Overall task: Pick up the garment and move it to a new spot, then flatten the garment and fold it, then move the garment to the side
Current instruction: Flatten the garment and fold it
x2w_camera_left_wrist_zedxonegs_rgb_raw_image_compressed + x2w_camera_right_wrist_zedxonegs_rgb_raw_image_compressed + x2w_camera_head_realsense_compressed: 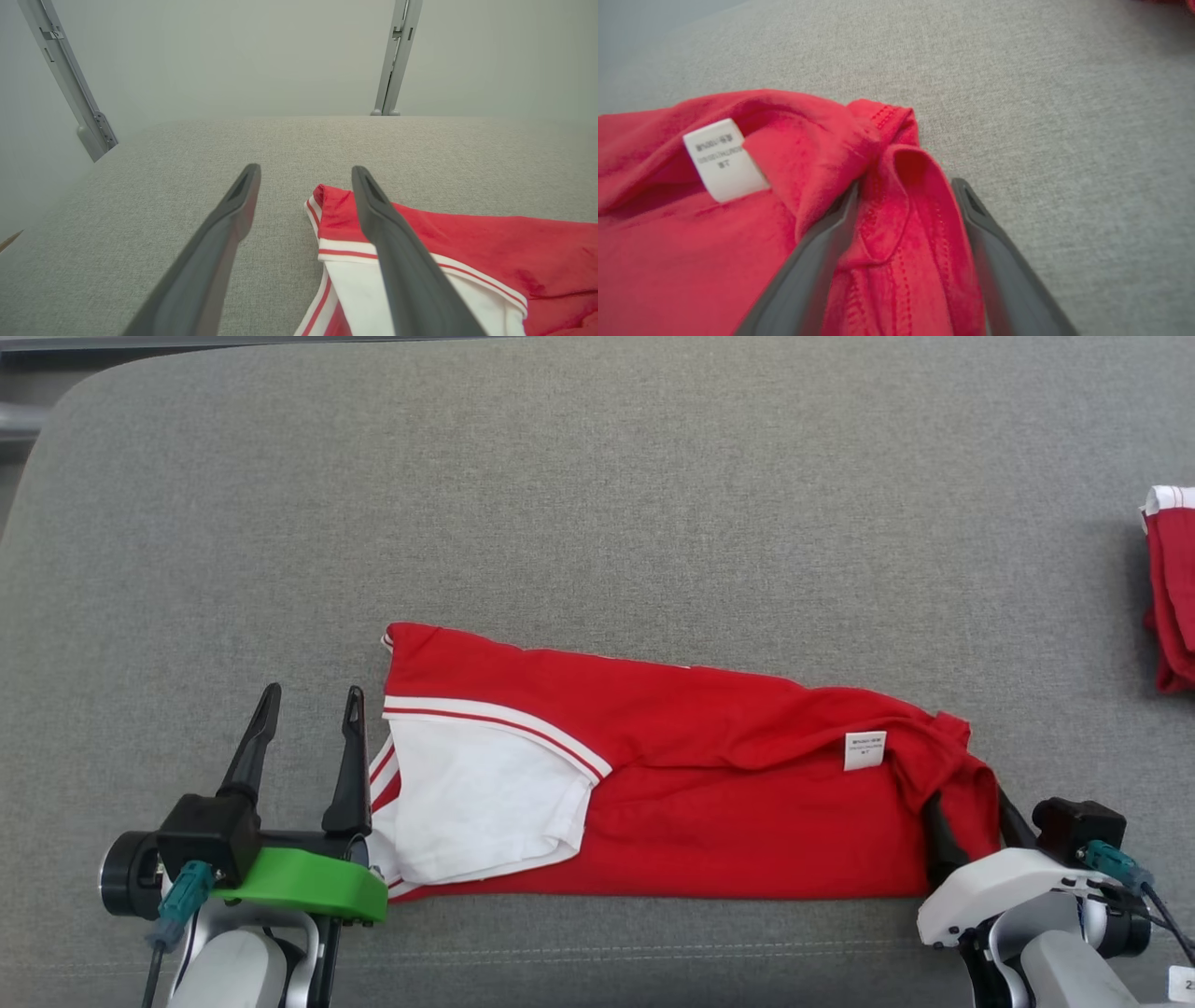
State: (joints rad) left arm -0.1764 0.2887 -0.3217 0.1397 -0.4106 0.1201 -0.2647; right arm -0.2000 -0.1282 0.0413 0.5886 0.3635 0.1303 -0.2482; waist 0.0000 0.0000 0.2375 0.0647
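Shirt (728, 803): red and white, lying folded.
Left fingers (352, 756): spread, empty, just beside the Shirt's white sleeve end.
Right fingers (999, 261): spread, straddling the Shirt's bunched corner.

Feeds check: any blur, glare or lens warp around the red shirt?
Head view: soft even light, sharp, no glare; the red-and-white folded garment casts barely any shadow on the grey fabric surface. Left wrist view: wide-angle warp, grey metal posts splay outward, dark left fingers soft-edged. Right wrist view: dark right fingers blurred up close, print on the white sewn-in label too soft to read.
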